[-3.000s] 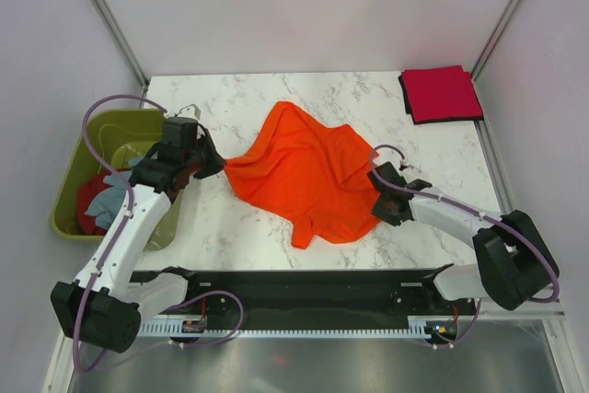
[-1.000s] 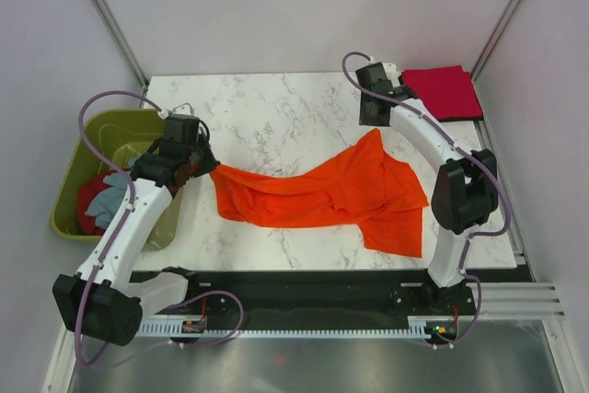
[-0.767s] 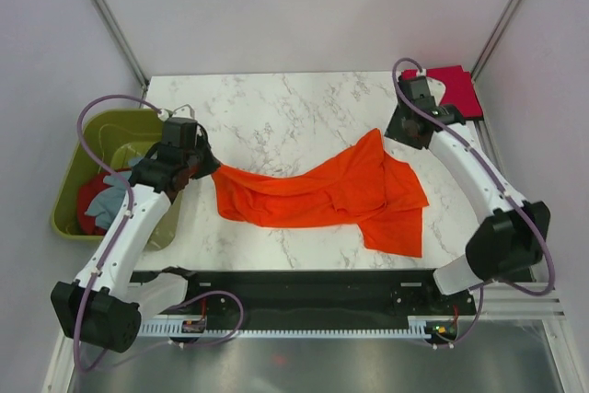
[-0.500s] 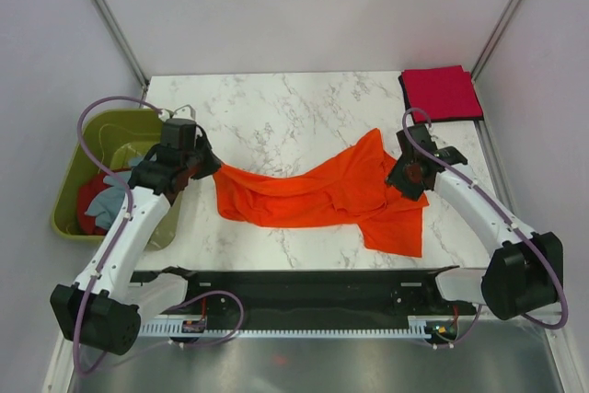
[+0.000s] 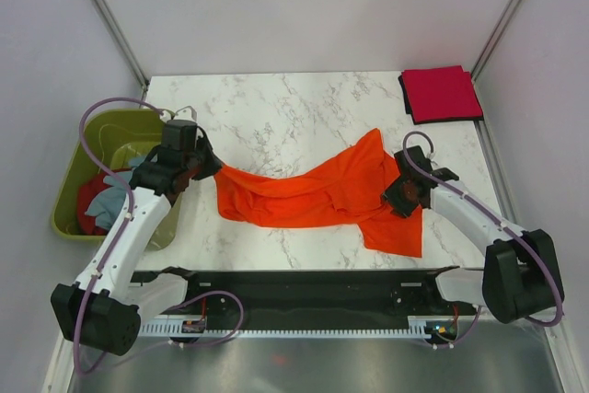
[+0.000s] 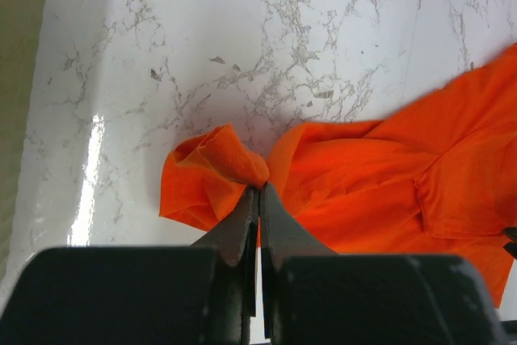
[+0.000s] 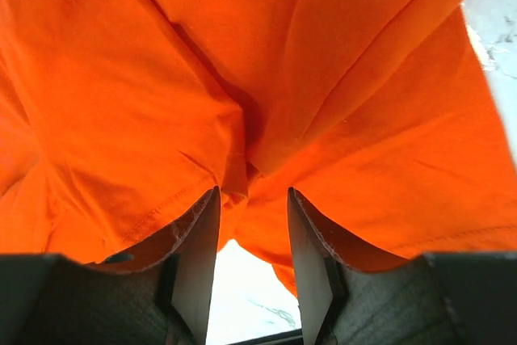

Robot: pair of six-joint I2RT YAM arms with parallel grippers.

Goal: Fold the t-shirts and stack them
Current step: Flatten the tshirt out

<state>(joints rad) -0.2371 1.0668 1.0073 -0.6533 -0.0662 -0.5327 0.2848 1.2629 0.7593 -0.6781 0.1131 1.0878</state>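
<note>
"How's the left arm sitting?"

"It's stretched forward with the elbow bent. The left gripper point(image 6: 257, 199) has its jaws pressed together on a pinched-up fold of the bright orange fabric t-shirt point(image 5: 313, 195). The rest of the shirt trails away from it across the white marble table point(image 5: 276, 108)."

"And the right?"

"It's low and angled inward. The right gripper point(image 7: 252, 224) is tipped onto the shirt's other end, jaws apart, with a ridge of cloth at their tips."

"Any room to move?"

"There's bare marble beyond both grippers up to the far edge. The folded crimson red t-shirt point(image 5: 441, 93) lies well beyond the right gripper, in the far corner. The olive-green plastic tub point(image 5: 74, 172) sits just outside the left gripper, past the table's edge, holding a pale grey-blue shirt point(image 5: 115, 192) and a red shirt point(image 5: 89, 200). Behind the right gripper, the orange hem lies near the front edge."
</note>
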